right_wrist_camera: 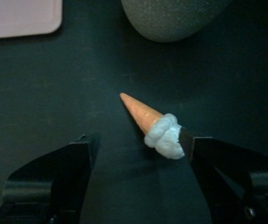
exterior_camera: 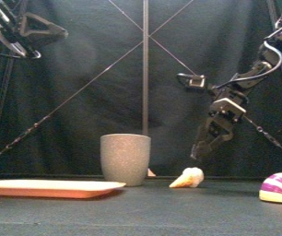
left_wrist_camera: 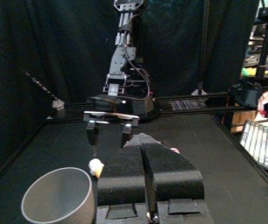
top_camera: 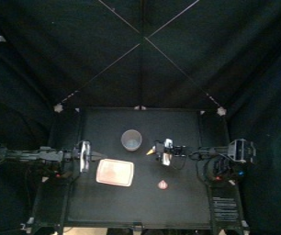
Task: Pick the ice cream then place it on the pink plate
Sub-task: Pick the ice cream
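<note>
Hovering with jaws apart, the right tool (right_wrist_camera: 137, 143) hangs above the ice cream (right_wrist_camera: 151, 122), which lies below their gap.

The tall grey cup (exterior_camera: 125, 159) carries fine darker speckles. Left of it, the flat plastic tray (exterior_camera: 52, 187) is plain pale pink. Right of the cup, the toy ice cream (exterior_camera: 188, 177) has an orange-tan cone and a creamy white swirl; farther right, a rounded toy (exterior_camera: 280, 187) shows pink-purple and white bands.
</note>
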You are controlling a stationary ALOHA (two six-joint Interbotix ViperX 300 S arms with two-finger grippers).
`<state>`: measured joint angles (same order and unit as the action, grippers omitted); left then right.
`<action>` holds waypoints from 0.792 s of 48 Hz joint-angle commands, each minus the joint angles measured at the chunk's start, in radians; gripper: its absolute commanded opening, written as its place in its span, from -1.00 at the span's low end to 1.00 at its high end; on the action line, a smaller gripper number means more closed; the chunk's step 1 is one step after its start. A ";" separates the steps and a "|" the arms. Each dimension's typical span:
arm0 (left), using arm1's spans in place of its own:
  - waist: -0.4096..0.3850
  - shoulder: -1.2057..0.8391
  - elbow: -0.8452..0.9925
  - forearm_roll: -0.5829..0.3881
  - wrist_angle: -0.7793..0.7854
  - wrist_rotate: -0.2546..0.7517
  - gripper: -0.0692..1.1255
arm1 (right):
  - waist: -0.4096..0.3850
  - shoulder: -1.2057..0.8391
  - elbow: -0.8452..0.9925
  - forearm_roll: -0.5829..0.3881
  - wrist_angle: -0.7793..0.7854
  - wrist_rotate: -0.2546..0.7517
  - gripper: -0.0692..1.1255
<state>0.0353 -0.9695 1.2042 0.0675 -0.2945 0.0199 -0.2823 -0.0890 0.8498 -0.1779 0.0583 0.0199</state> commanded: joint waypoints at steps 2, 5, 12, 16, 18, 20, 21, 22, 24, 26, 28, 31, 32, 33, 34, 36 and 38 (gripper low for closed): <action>0.002 0.003 -0.014 0.000 -0.006 0.002 -0.95 | -0.026 0.031 -0.072 -0.026 0.057 0.002 0.85; 0.003 0.002 -0.012 0.000 -0.008 0.002 -0.95 | -0.034 0.037 -0.083 -0.040 0.080 0.002 0.85; 0.003 0.002 -0.012 0.000 -0.008 0.002 -0.95 | -0.061 0.051 -0.100 -0.064 0.133 0.003 0.85; 0.003 0.002 -0.012 0.000 -0.006 0.002 -0.95 | -0.067 0.061 -0.104 -0.063 0.155 0.002 0.85; 0.003 0.002 -0.012 -0.002 -0.006 0.002 -0.95 | -0.064 0.066 -0.104 -0.061 0.158 0.002 0.85; 0.003 0.002 -0.011 -0.002 -0.006 0.002 -0.95 | -0.061 0.074 -0.106 -0.058 0.158 0.002 0.85; 0.003 0.002 -0.012 -0.002 -0.006 0.002 -0.95 | -0.058 0.075 -0.106 -0.058 0.156 0.002 0.85; 0.003 0.002 -0.012 -0.002 -0.006 0.002 -0.95 | -0.055 0.078 -0.107 -0.058 0.155 0.002 0.85; 0.003 0.002 -0.012 -0.002 -0.006 0.002 -0.95 | -0.048 0.081 -0.112 -0.058 0.150 0.002 0.85; 0.003 0.002 -0.012 0.000 -0.005 0.002 -0.95 | -0.041 0.086 -0.118 -0.058 0.143 0.002 0.85; 0.003 0.002 -0.012 -0.002 -0.005 0.002 -0.95 | -0.038 0.089 -0.123 -0.058 0.135 0.002 0.85; 0.003 0.002 -0.012 -0.002 -0.003 0.002 -0.95 | -0.035 0.095 -0.132 -0.057 0.129 0.003 0.85; 0.003 0.002 -0.012 -0.002 -0.003 0.002 -0.95 | -0.035 0.098 -0.133 -0.057 0.129 0.003 0.85; 0.003 0.002 -0.012 -0.002 -0.003 0.002 -0.95 | -0.035 0.100 -0.135 -0.057 0.127 0.003 0.85; 0.003 0.002 -0.012 0.000 -0.003 0.002 -0.95 | -0.035 0.103 -0.137 -0.054 0.126 0.003 0.85; 0.003 0.002 -0.012 -0.002 -0.003 0.002 -0.95 | -0.032 0.109 -0.140 -0.054 0.124 0.003 0.84; 0.003 0.002 -0.012 -0.002 -0.003 0.002 -0.95 | -0.028 0.118 -0.144 -0.051 0.124 0.003 0.84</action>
<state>0.0368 -0.9710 1.2057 0.0675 -0.2930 0.0199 -0.3160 0.0337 0.7317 -0.2332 0.1917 0.0199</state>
